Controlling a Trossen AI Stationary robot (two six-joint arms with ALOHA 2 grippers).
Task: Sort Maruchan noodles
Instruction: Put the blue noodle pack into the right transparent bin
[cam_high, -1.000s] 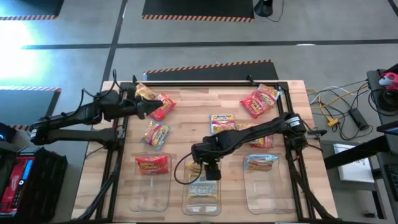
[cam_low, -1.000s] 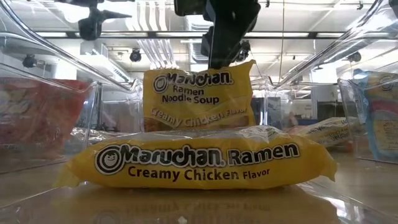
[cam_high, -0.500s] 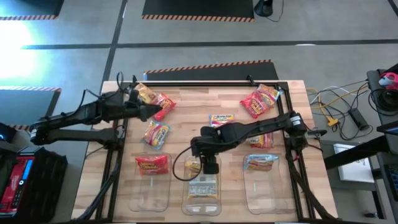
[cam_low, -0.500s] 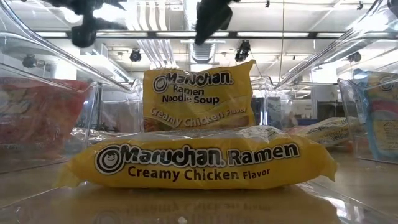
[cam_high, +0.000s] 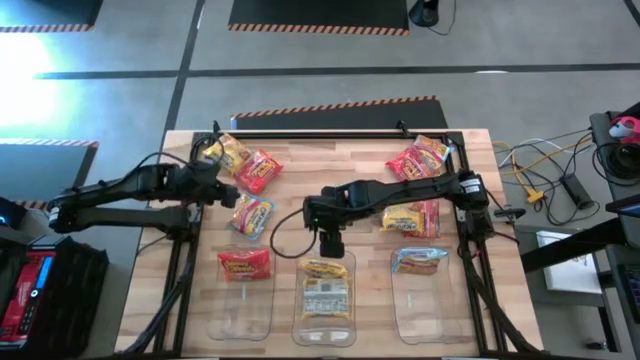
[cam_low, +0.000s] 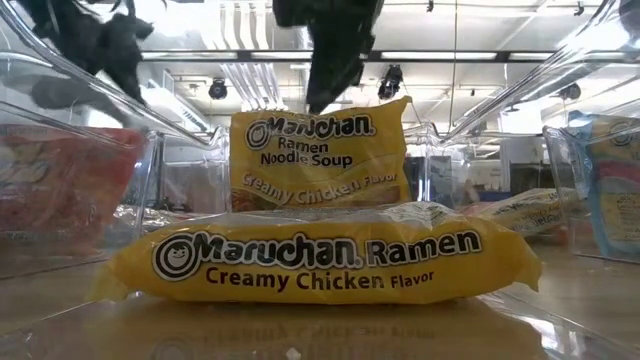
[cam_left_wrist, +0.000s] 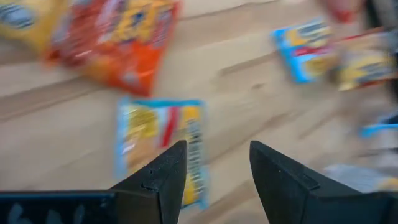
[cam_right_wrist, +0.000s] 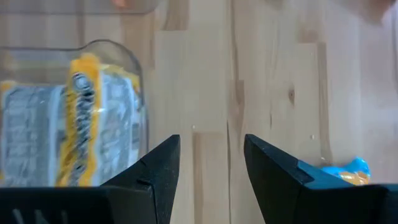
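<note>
— Where's the right gripper (cam_high: 331, 243)?
— Over bare wood at the middle bin's (cam_high: 325, 312) twelve o'clock, fingers parted, empty — two yellow packets (cam_high: 325, 287) inside.
— The left gripper (cam_left_wrist: 213, 167)?
— Open, empty, above a blue packet (cam_high: 251, 214).

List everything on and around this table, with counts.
Red noodle packets: four; two loose at the table's far corners, one by the right arm, one in the left bin.
Yellow noodle packets: at least four; two in the middle bin, one by the right arm, one at the far left.
Light blue noodle packets: at least two; one loose left of centre, one in the right bin; whether there is one by the right arm too is unclear.
Clear bins: three, along the near edge.
Wooden table: one.
Left gripper: open, empty, above a loose blue packet.
Right gripper: open, empty, just beyond the middle bin.
</note>
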